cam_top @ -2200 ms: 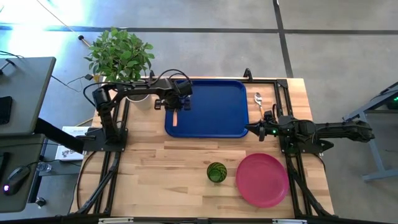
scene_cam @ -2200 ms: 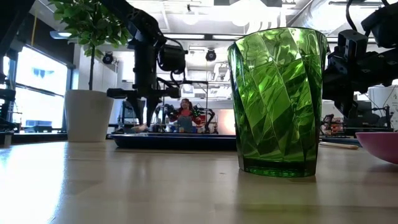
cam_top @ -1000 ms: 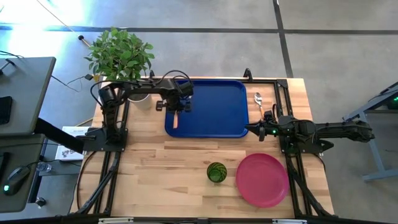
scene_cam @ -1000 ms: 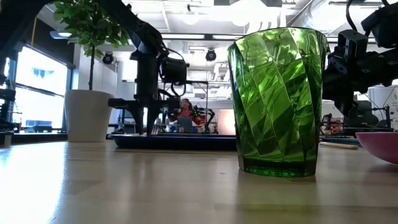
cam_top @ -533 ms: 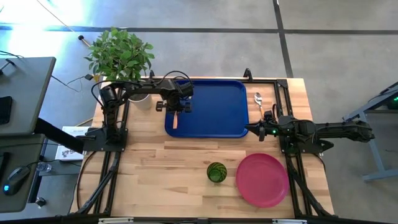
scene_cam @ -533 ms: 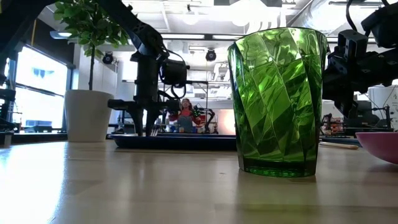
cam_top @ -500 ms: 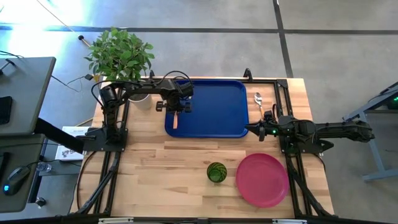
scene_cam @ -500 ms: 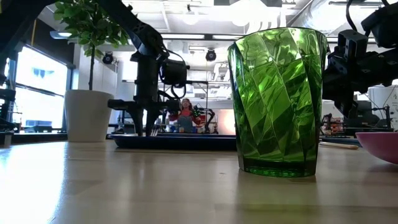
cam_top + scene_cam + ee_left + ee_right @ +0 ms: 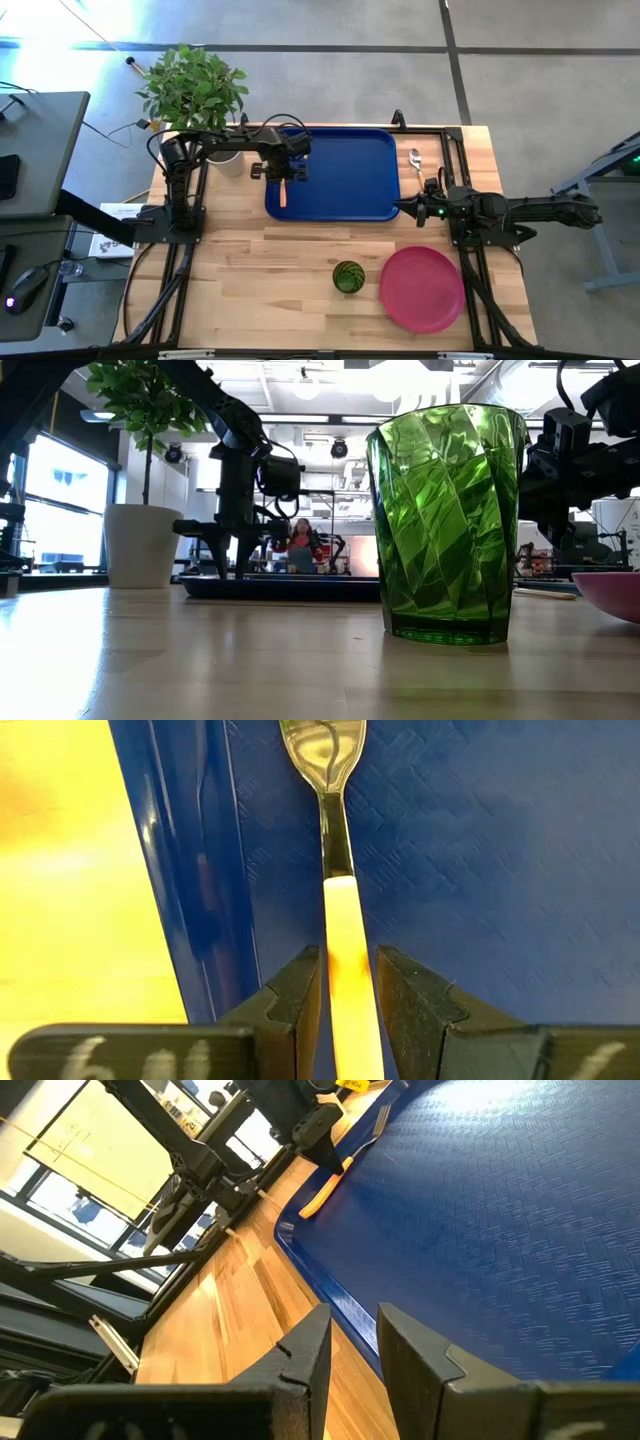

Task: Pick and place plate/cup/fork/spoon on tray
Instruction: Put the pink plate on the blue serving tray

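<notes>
L claw (image 9: 284,172) over fork (image 9: 283,190) at tray (image 9: 350,190) edge — plate (image 9: 421,289), cup (image 9: 348,277) outside.

A leafy plant (image 9: 192,85) in a pale pot (image 9: 224,157) stands at the tabletop's (image 9: 260,270) 11 o'clock corner; in the low view the pot (image 9: 143,545) sits at the left with leaves (image 9: 145,395) above it. The tabletop is light wood planks, on a grey floor (image 9: 330,70). At 9 o'clock, off the tabletop, stands a grey desk (image 9: 40,150), with a mouse (image 9: 22,290) at 8 o'clock. A paper (image 9: 112,225) lies beside the frame. Across the room, a person (image 9: 298,545) sits far off.
</notes>
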`<control>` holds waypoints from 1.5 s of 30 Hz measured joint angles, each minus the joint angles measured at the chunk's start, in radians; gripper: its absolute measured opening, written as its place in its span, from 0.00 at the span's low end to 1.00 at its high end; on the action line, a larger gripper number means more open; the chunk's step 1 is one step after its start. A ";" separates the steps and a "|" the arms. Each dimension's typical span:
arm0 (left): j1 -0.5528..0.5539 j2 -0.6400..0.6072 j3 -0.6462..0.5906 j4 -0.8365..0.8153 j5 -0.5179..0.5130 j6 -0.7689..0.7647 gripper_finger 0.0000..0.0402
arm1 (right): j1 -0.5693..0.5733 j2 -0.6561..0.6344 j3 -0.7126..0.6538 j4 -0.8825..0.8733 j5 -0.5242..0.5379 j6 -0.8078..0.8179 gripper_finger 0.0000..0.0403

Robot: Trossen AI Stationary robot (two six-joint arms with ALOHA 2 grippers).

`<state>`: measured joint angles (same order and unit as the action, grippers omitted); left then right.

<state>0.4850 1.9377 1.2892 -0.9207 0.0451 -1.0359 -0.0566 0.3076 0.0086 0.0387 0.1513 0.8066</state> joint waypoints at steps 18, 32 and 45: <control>0.007 -0.006 0.060 -0.081 0.021 0.082 0.22 | 0.000 0.000 0.020 0.002 0.002 -0.002 0.19; -0.048 -0.048 0.213 -0.110 0.019 0.188 0.22 | 0.000 0.000 0.179 -0.044 -0.067 -0.279 0.19; -0.275 -0.280 0.234 -0.057 0.013 0.159 0.22 | 0.000 0.013 0.523 -0.744 -0.204 -0.447 0.19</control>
<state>0.2100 1.6576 1.5230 -0.9781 0.0578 -0.8769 -0.0563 0.3201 0.5312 -0.7051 -0.0523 0.3592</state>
